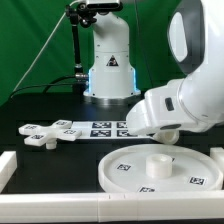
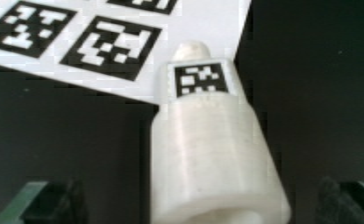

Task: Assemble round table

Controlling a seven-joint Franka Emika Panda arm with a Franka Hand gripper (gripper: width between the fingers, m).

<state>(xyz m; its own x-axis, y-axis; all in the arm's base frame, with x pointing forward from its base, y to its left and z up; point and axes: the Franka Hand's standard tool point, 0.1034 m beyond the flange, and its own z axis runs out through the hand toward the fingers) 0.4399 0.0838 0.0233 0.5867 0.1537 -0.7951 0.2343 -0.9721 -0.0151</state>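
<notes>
The arm [image 1: 185,95] bends forward and down from its base at the back. Its thick white wrist hangs low over the black table [image 1: 60,158], just behind the round disc [image 1: 182,175], on the exterior view's right. In this view the wrist body covers the fingers, so from there I cannot tell how the gripper stands. The wrist view shows it: the gripper [image 2: 197,203] is released and its two dark fingers [image 2: 46,200] stand wide apart. The short cylinder [image 2: 205,150] lies between them with a dark gap on each side, so neither finger touches it. The cylinder carries one square tag near its far end, and this end reaches the edge of the marker board [image 2: 90,40]; whether it rests on the board I cannot tell. Only the exterior view shows the disc with its central hub [image 1: 160,158]. It also shows the cross piece [image 1: 40,135], which lies well apart at the exterior view's left, beside the board's end.
</notes>
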